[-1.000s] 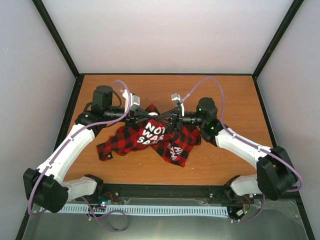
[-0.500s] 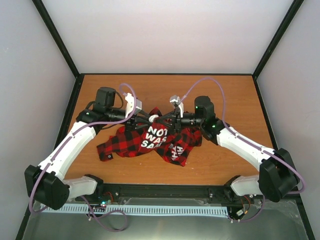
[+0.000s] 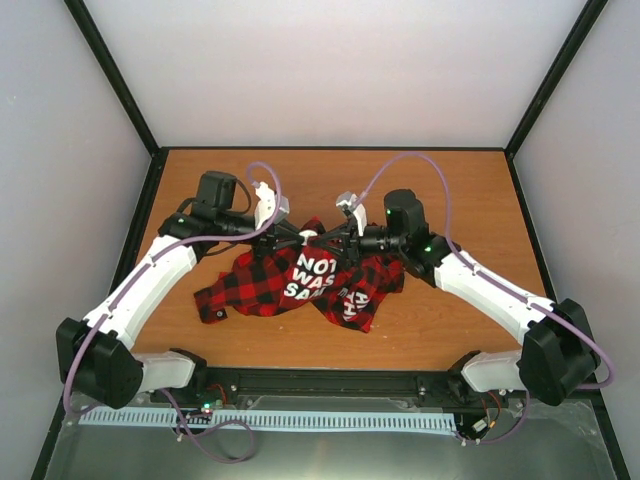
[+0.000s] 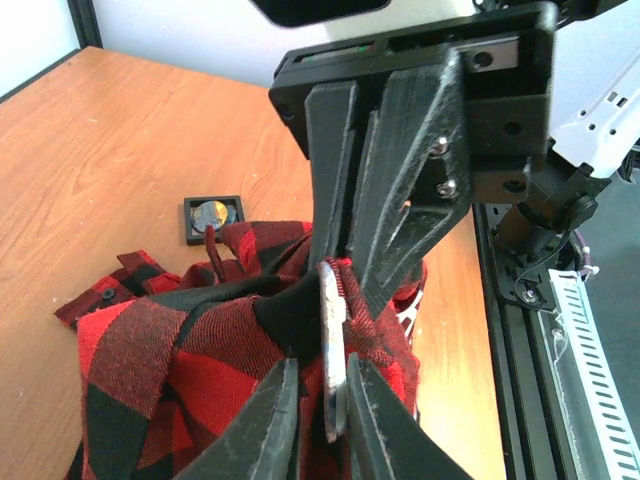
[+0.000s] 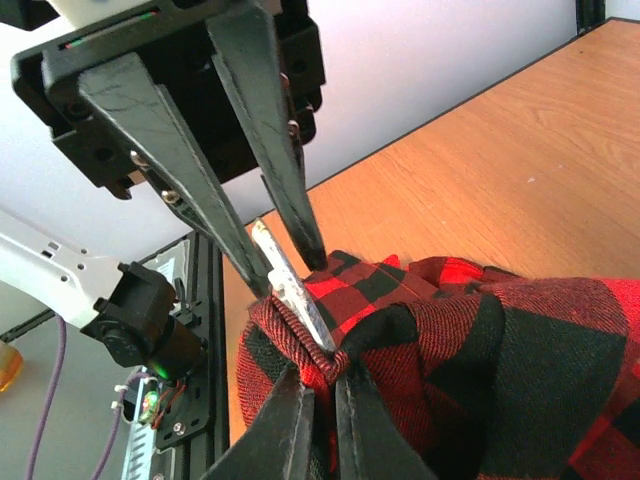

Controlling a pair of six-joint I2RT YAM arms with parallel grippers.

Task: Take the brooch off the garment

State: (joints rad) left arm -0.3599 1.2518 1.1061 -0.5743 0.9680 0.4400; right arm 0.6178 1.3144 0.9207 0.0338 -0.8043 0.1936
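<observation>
From above, the left arm (image 3: 150, 285) climbs from its base at the near-left corner. It bends at the elbow, and its forearm runs level toward the middle. The right arm (image 3: 480, 290) mirrors it from the near-right corner. The left gripper (image 3: 302, 238) and right gripper (image 3: 330, 240) meet tip to tip over the far edge of the garment (image 3: 262, 285). The garment lies crumpled in the middle of the table (image 3: 450, 190), with a peak of cloth raised between the 2 tools.

In the left wrist view, the left gripper's 2 fingers are parted on either side of the brooch (image 4: 332, 340), a thin pale disc seen edge-on and upright at the top of the cloth. The right gripper comes in from opposite, its 2 dark fingers pinching the red fold at the disc's upper edge. A small black square piece (image 4: 212, 216) with a shiny round centre lies on the wood beyond the shirt.

In the right wrist view, the right gripper's fingers are closed tight on a rolled red hem. The left gripper's fingers slant down from above with the tilted disc between them, and the disc's lower end touches the pinched fold.
</observation>
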